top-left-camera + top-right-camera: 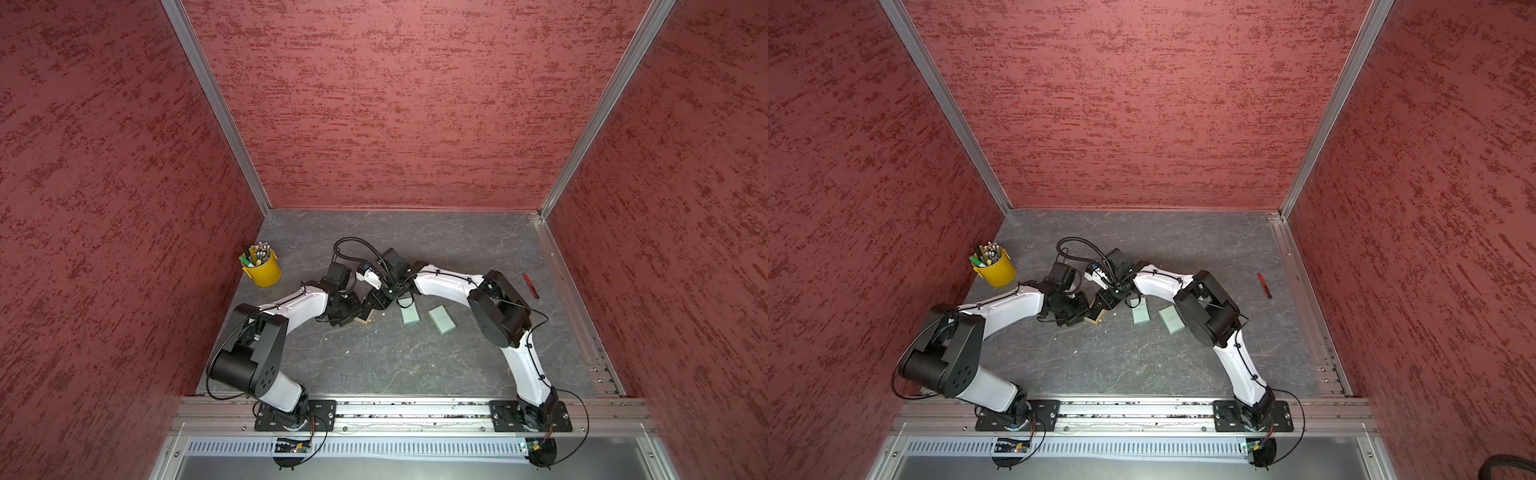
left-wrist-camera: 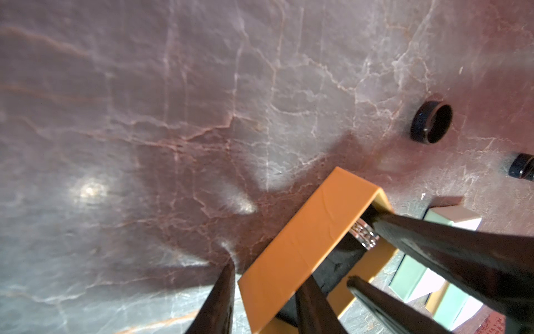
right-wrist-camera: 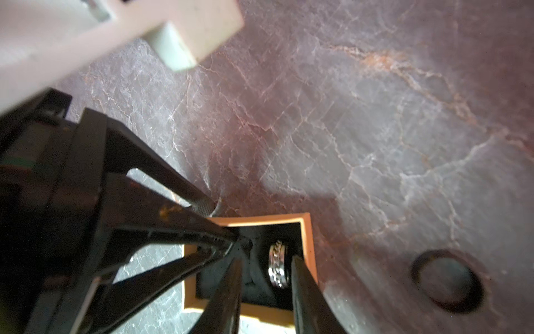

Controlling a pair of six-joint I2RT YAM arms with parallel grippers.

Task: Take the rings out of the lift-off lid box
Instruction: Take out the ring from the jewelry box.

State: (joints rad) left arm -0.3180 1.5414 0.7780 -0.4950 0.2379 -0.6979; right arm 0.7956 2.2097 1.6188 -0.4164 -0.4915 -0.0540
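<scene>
Astride one wall of the open orange box: left gripper; lowered inside it, either side of a silver ring: right gripper.

Left gripper: part open astride the box wall, one finger outside, one inside against the black lining. Right gripper: jaws parted, both fingers down in the box, the patterned silver ring on edge between them and close to one finger; whether they touch cannot be told. Rings outside the box: a black ring and another black ring, apart from each other on the marbled grey table, near the box. Also on the table: two mint-green boxes near the right arm's wrist, a yellow bucket of pens by the left wall, a red object towards the right edge.
</scene>
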